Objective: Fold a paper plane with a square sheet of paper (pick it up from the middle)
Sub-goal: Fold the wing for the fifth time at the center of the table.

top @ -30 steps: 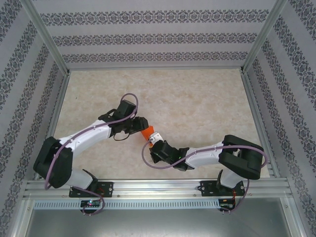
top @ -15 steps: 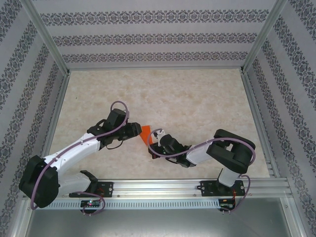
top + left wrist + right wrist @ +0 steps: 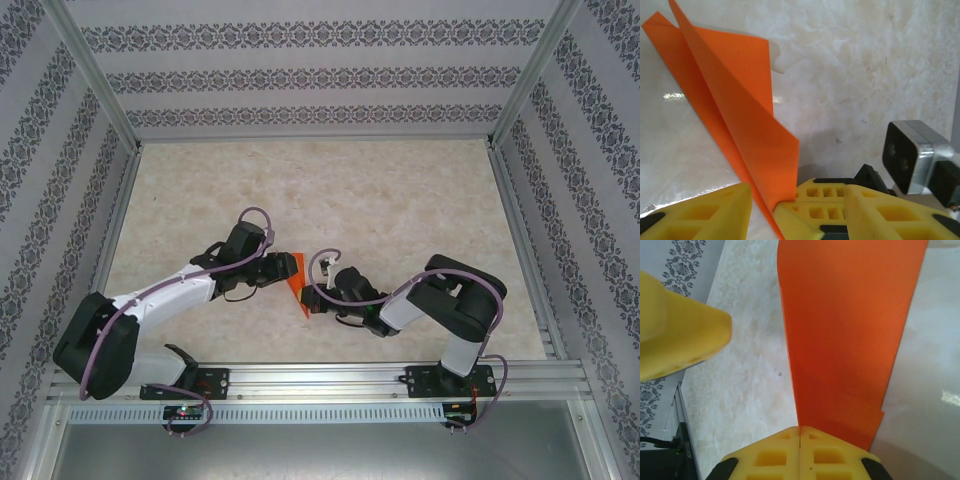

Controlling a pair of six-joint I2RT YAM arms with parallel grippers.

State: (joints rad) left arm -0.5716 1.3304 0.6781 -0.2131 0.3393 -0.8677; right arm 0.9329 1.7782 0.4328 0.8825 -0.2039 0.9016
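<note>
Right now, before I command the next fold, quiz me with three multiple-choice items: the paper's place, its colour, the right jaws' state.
1. Where is the folded paper?
A) flat by the far wall
B) between the left gripper and right gripper
C) on the front rail

2. Its colour?
A) white
B) blue
C) orange

3. The right jaws?
A) shut on the paper
B) wide open
C) shut on nothing

Answers:
1 B: the top view shows it between the two arm tips.
2 C: it is bright orange in both wrist views.
3 A: the right wrist view shows the jaws pressed together on its edge.
</note>
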